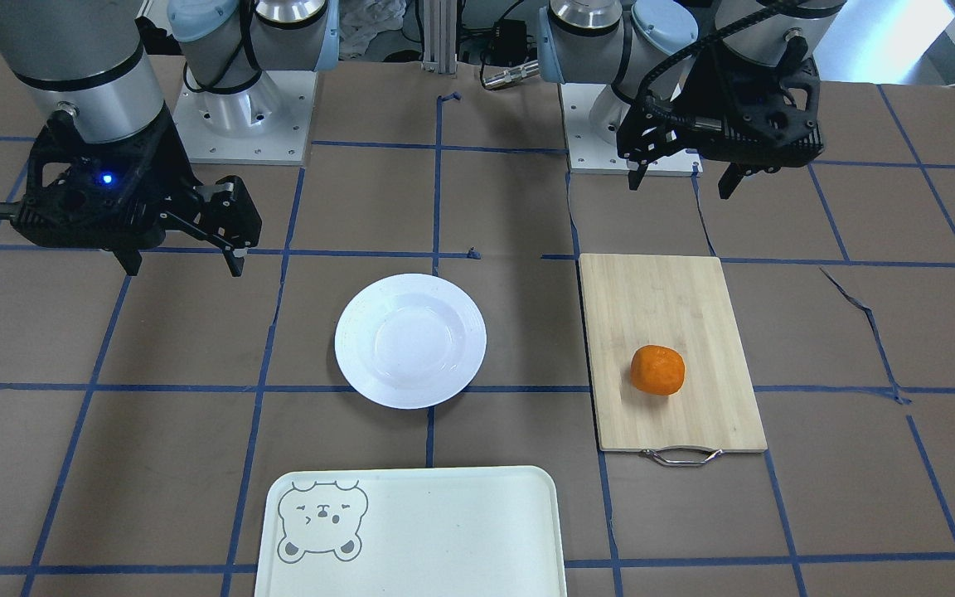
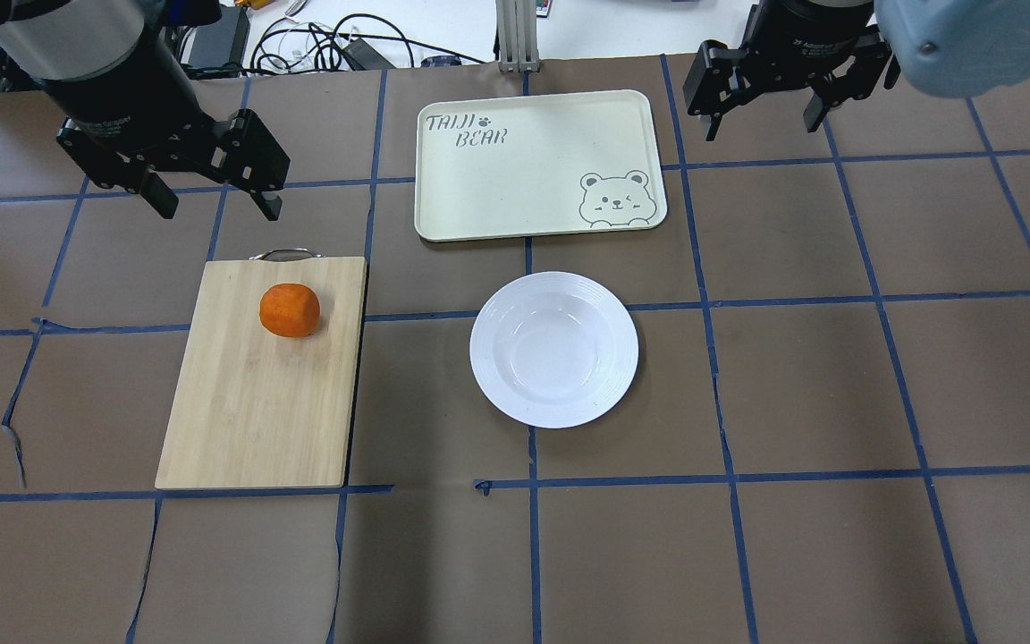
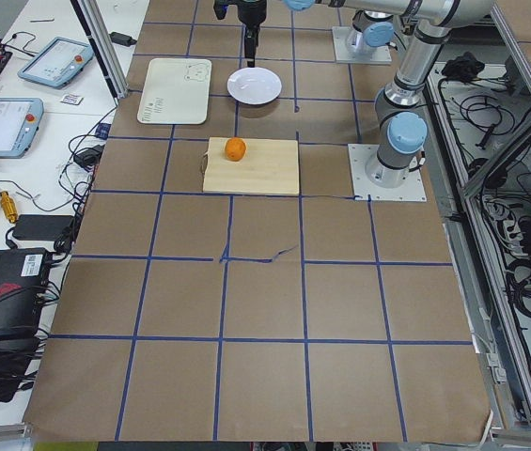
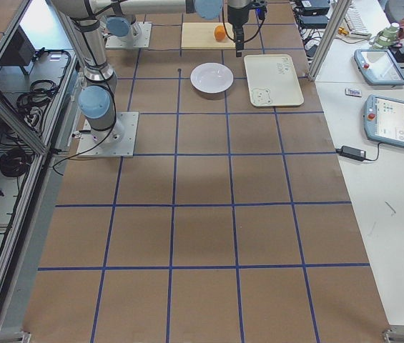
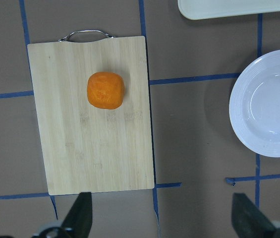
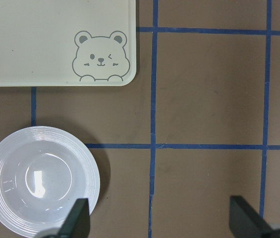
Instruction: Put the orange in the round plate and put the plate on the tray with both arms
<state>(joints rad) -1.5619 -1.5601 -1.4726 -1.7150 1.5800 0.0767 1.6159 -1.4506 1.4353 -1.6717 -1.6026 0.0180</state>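
The orange (image 1: 657, 370) (image 2: 290, 310) (image 5: 105, 90) lies on a bamboo cutting board (image 1: 660, 298). An empty white round plate (image 1: 410, 340) (image 2: 553, 349) (image 6: 40, 181) sits mid-table. Just beyond it, on the side away from the robot, lies the cream tray (image 1: 444, 531) (image 2: 515, 170) (image 6: 40, 39) with its bear face. My left gripper (image 2: 218, 210) (image 1: 681, 188) (image 5: 164, 215) hangs open above the table, near the board's plate-side edge. Over the table beside the tray, my right gripper (image 2: 761, 128) (image 1: 183, 269) (image 6: 160, 218) is also open. Neither holds anything.
The board's metal handle (image 2: 282, 255) points away from the robot. Both arm bases (image 1: 241, 124) (image 1: 610, 149) stand at the robot's edge of the table. Tablets (image 4: 391, 121) and cables lie on the benches past the far edge. Blue tape lines grid the brown surface.
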